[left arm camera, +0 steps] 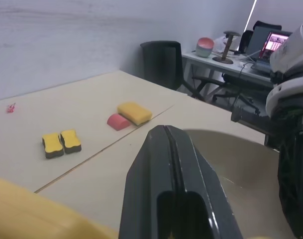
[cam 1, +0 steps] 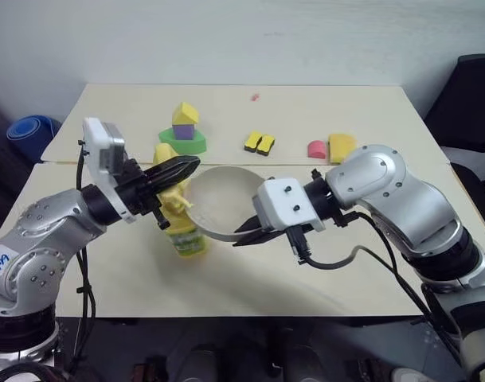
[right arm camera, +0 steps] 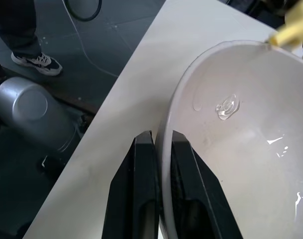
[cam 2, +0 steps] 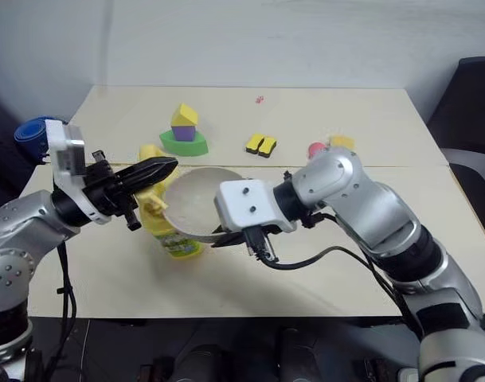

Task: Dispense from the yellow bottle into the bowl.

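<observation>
Centre of the frame, and the bowl [cam 1: 218, 199] was up off the table [cam 1: 346, 263], tilted, its open face turned toward the camera. The right gripper [right arm camera: 158, 164] had it by the rim: one black finger inside the wall, one outside, pinched tight on that thin edge. In the right wrist view a small clear blob of liquid [right arm camera: 227, 107] sat on the bowl's inner wall, with a few glints lower down.

Just left of the bowl stood the yellow bottle [cam 1: 182, 235], leaning a little, its green label low on the body. The left gripper [cam 1: 178, 169] was fully closed, fingers pressed together into one dark wedge, lying over the bottle's pump top. Whether the tips were actually pressing on the pump was hard to tell from here (the wedge hid the contact). The pump's yellow spout poked over the bowl's rim at the upper right corner of the right wrist view.

Further back on the table: a yellow block [cam 1: 185, 113] stacked on a purple piece over a green base [cam 1: 183, 142], a pair of small yellow blocks [cam 1: 259, 143] right of centre, and a red half-round piece [cam 1: 316, 149] touching another yellow block [cam 1: 342, 146] toward the upper right.
</observation>
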`<state>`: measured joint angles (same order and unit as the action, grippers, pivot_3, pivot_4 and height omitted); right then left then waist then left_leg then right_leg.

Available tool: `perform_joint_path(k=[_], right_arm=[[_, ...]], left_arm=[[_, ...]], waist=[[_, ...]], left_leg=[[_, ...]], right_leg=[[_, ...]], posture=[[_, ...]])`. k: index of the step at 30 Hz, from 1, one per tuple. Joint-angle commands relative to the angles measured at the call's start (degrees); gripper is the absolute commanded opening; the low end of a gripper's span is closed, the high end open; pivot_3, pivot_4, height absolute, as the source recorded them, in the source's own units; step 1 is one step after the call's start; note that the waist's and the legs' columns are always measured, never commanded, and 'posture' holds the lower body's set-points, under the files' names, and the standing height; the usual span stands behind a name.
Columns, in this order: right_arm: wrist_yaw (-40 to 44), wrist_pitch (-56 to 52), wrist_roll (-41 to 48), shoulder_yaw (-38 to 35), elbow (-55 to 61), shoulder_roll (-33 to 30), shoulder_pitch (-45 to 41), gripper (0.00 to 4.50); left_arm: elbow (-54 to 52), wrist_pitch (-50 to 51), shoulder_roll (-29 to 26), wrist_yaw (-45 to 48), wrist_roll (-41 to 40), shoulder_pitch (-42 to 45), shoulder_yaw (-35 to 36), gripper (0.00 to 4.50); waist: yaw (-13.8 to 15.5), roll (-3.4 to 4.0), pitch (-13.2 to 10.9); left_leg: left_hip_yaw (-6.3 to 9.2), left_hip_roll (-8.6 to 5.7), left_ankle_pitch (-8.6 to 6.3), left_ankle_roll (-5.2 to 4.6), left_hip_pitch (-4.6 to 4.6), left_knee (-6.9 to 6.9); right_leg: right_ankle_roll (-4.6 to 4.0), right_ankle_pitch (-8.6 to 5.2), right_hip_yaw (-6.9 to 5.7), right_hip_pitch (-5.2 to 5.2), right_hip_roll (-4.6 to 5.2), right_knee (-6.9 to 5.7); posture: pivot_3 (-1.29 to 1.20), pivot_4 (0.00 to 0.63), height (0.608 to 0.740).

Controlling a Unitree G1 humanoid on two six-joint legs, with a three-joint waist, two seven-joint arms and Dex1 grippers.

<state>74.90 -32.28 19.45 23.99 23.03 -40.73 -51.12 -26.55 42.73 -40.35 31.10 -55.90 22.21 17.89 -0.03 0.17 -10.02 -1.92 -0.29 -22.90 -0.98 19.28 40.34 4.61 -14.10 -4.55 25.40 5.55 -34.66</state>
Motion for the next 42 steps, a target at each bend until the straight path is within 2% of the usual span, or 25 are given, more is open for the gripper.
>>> perform_joint_path(k=[1, 4, 7, 10, 15, 17, 19, 22, 26, 30, 34, 38, 42], right_arm=[[1.11, 7.11, -2.36, -4.44, -3.38, -4.1, 4.24, 0.0], [1.05, 11.97, -3.92, -5.96, -7.57, -5.69, 7.71, 0.0], [0.4, 21.99, -6.89, -7.68, -16.9, -5.99, 13.32, 0.0], [-1.2, 38.1, -11.56, -8.01, -32.36, -3.94, 16.13, 0.0], [-5.07, 55.97, -18.66, -6.84, -52.48, -0.48, 14.95, 0.0], [-5.28, 58.66, -18.53, -7.71, -56.31, 0.95, 14.64, 0.0], [-4.68, 60.99, -17.4, -8.8, -57.79, 1.51, 15.07, 0.64], [-2.18, 61.68, -12.88, -10.98, -54.64, 0.71, 18.42, 1.6], [-0.01, 59.84, -2.12, -17.38, -43.28, -0.73, 26.64, 3.02], [-1.45, 47.54, 8.77, -25.99, -27.92, -5.07, 41.0, 4.45], [-1.97, 42.81, 12.54, -31.98, -20.31, -7.22, 52.44, 4.5], [-1.72, 42.7, 12.9, -34.91, -15.17, -6.39, 59.92, 4.5], [-3.31, 44.88, 10.88, -35.99, -15.52, -4.76, 60.75, 4.5]], left_arm=[[2.61, -2.27, -1.27, 1.98, -4.68, 3.97, 7.19, 0.01], [4.63, -2.17, -3.75, 5.23, -5.22, 2.95, 10.28, 0.01], [4.71, -4.4, -7.97, 12.51, -1.47, -4.31, 13.77, 0.01], [9.77, -9.34, -11.22, 19.03, 5.85, -13.93, 18.08, 0.01], [15.64, -20.56, -8.33, 23.29, 15.86, -25.36, 19.39, 0.01], [15.97, -23.04, -7.07, 24.13, 17.9, -28.22, 18.64, 0.01], [14.57, -23.53, -6.23, 25.23, 18.65, -30.68, 17.18, 0.0], [12.97, -24.65, -4.84, 24.8, 21.46, -34.09, 14.21, 0.6], [12.76, -28.65, -3.22, 25.38, 24.74, -36.91, 11.85, 1.88], [15.14, -33.85, -2.0, 27.84, 27.92, -40.06, 9.83, 3.2], [18.07, -44.75, -0.86, 27.64, 34.7, -42.99, 8.77, 4.49], [21.79, -51.13, 0.26, 28.11, 36.78, -45.31, 8.27, 4.49], [21.81, -54.34, 1.27, 26.42, 38.62, -45.74, 7.42, 4.49]], waist=[[-0.05, -0.24, -0.15], [-0.32, -0.29, -0.18], [-0.94, -0.29, -0.18], [-1.46, -0.28, -0.2], [-1.69, -0.07, -0.41], [-1.73, 0.02, -0.46], [-1.71, 0.04, -0.5], [-1.42, 0.06, -0.5], [-1.05, 0.08, -0.51], [-0.14, 0.26, -0.59], [0.11, 0.27, -0.58], [-0.04, 0.26, -0.57], [0.04, 0.25, -0.56]], left_leg=[[0.01, 0.01, 0.0, 0.0, 0.03, -0.01], [-0.02, 0.01, -0.01, -0.01, 0.06, -0.13], [-0.15, 0.07, -0.01, -0.01, -0.03, -0.31], [-0.2, 0.06, -0.01, -0.01, -0.02, -0.31], [-0.29, 0.07, 0.01, -0.01, -0.08, -0.27], [-0.29, 0.1, 0.01, -0.01, -0.08, -0.28], [-0.23, 0.13, 0.01, 0.0, -0.05, -0.29], [-0.16, 0.12, 0.01, 0.0, -0.03, -0.27], [-0.06, 0.1, 0.0, -0.02, -0.01, -0.26], [-0.09, 0.11, -0.03, -0.04, -0.04, -0.27], [-0.14, 0.12, -0.09, -0.14, -0.08, -0.27], [-0.19, 0.14, -0.12, -0.19, -0.17, -0.31], [-0.25, 0.13, -0.15, -0.25, -0.18, -0.29]], right_leg=[[0.0, 0.0, -0.03, 0.01, -0.02, 0.05], [0.02, 0.01, -0.04, 0.03, -0.04, 0.2], [0.02, 0.01, -0.19, 0.04, -0.12, 0.28], [0.02, 0.01, -0.49, 0.03, -0.14, 0.32], [0.02, 0.01, -0.41, 0.04, -0.12, 0.32], [0.01, 0.01, -0.39, 0.05, -0.11, 0.27], [0.01, 0.0, -0.35, 0.05, -0.09, 0.23], [0.01, 0.01, -0.12, 0.04, -0.02, 0.25], [0.01, 0.0, -0.07, -0.01, 0.04, 0.26], [0.01, 0.01, -0.03, -0.01, 0.05, 0.27], [0.0, 0.01, 0.03, -0.03, 0.06, 0.52], [-0.02, 0.01, 0.12, -0.03, 0.05, 0.47], [-0.02, 0.02, 0.19, -0.02, 0.06, 0.47]], posture=[[0.0, 0.15, 0.74], [0.0, 0.15, 0.74], [0.0, 0.15, 0.74], [0.0, 0.15, 0.74], [0.0, 0.15, 0.74], [0.0, 0.15, 0.74], [0.0, 0.15, 0.74], [0.0, 0.15, 0.74], [0.0, 0.15, 0.74], [0.0, 0.15, 0.74], [0.0, 0.15, 0.74], [0.0, 0.15, 0.74], [0.0, 0.15, 0.74]])
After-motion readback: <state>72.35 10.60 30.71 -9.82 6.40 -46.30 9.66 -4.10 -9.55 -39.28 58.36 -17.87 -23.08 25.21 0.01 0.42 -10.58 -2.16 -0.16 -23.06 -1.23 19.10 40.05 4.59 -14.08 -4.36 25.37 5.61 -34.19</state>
